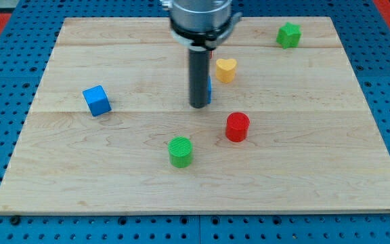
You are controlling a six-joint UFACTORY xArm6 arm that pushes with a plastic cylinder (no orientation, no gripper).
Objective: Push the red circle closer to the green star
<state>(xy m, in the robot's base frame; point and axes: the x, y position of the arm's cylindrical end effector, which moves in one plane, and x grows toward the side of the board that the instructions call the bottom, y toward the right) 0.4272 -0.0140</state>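
The red circle (237,127) sits near the bench (317,169) centre, well apart from the green star (289,35) at the top right corner. My tip (198,106) rests up-left of the circle, touching nothing visible; a blue piece (208,89) peeks from behind the rod. A yellow heart (226,70) lies behind the circle, left of the path to the star. Green cylinder (180,151) and blue cube (97,100) stand aside.

My rod (198,78) hides most of a blue block (209,89).

Red circle (237,127) to green star (289,35): no obstacles btw.
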